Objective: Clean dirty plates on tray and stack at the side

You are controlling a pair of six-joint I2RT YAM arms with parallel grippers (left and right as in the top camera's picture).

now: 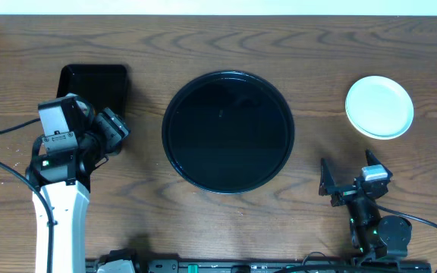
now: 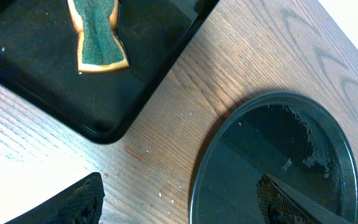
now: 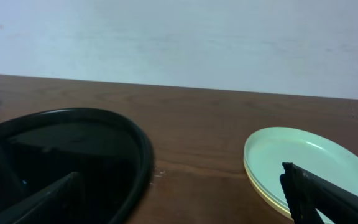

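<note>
The round black tray [image 1: 228,131] lies in the middle of the table with nothing on it. The plates [image 1: 379,106] sit stacked at the far right, off the tray. The top one is pale mint and looks clean. In the right wrist view the stack of plates [image 3: 303,165] shows a yellow edge under the mint one. My left gripper [image 1: 114,127] is open between the tray's left rim and a rectangular tray, holding nothing. My right gripper [image 1: 349,173] is open near the front right, empty, with the tray [image 3: 61,155] to its left.
A smaller rectangular black tray [image 1: 93,83] stands at the back left. A green and yellow sponge [image 2: 97,34] lies in it. A few water drops [image 2: 160,190] dot the wood by the round tray's rim [image 2: 201,168]. Cables run along the front edge.
</note>
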